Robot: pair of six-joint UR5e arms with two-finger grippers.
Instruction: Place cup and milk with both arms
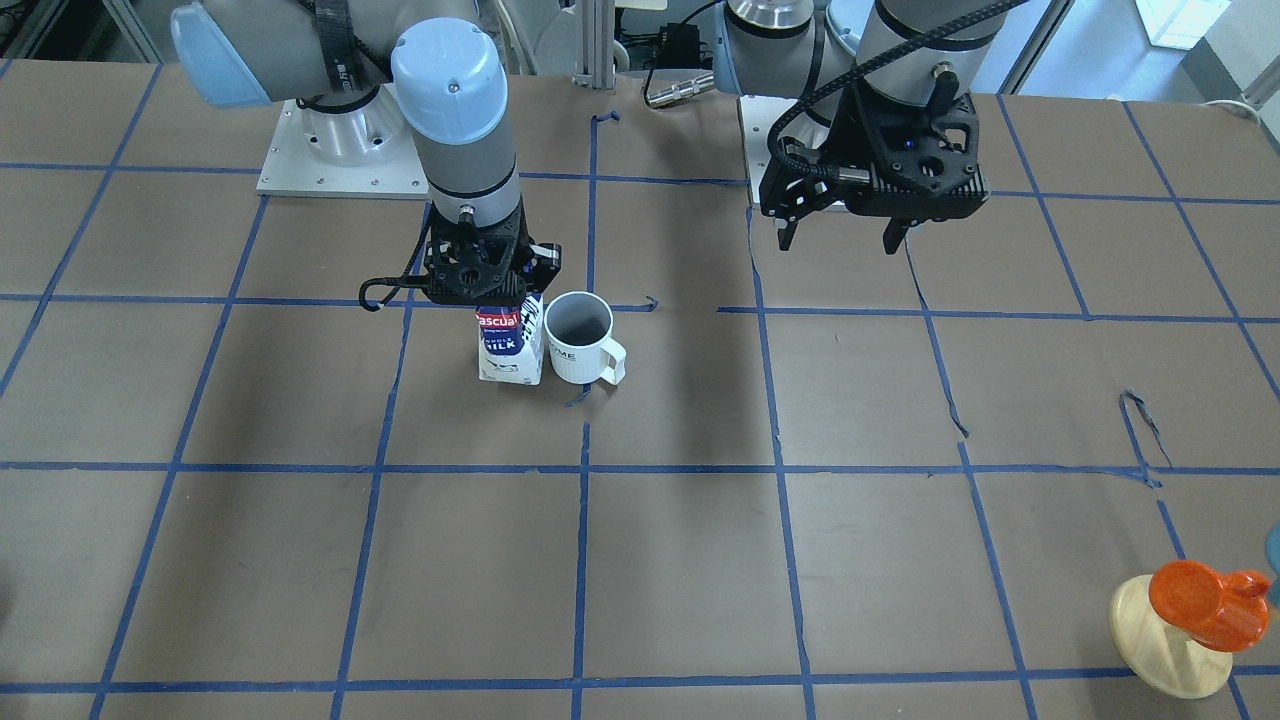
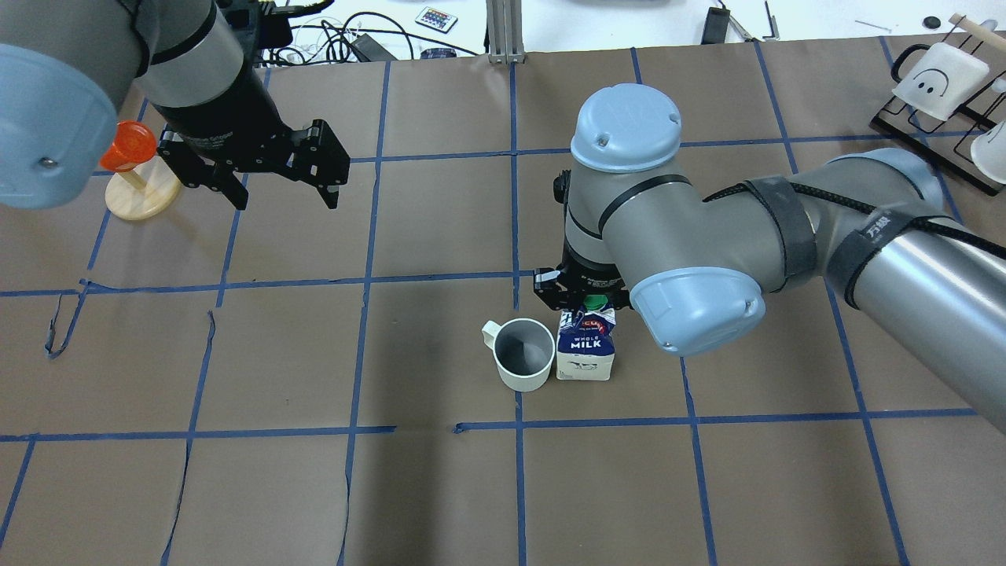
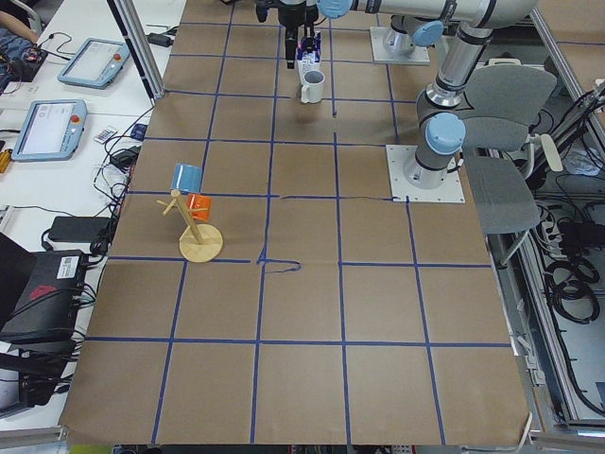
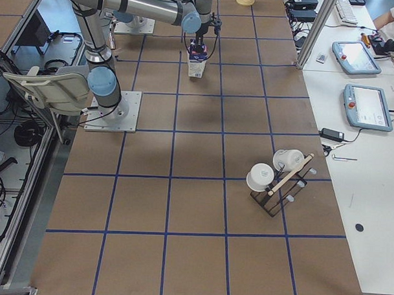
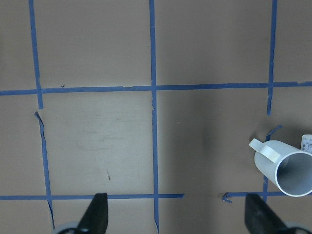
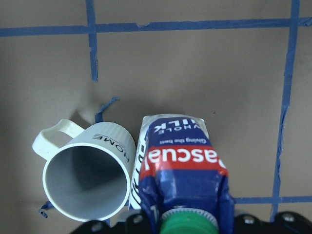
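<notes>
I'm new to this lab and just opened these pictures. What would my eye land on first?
First, the milk carton and white mug standing close side by side near the middle of the table, with the right gripper at the carton's top. Then the left gripper, hanging open in the air to the robot's left, and an orange cup on a wooden stand beyond it.

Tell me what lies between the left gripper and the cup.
Nothing but bare brown table paper crossed by blue tape lines lies between the left gripper and the cup. The overhead view shows it, and the left wrist view agrees.
</notes>
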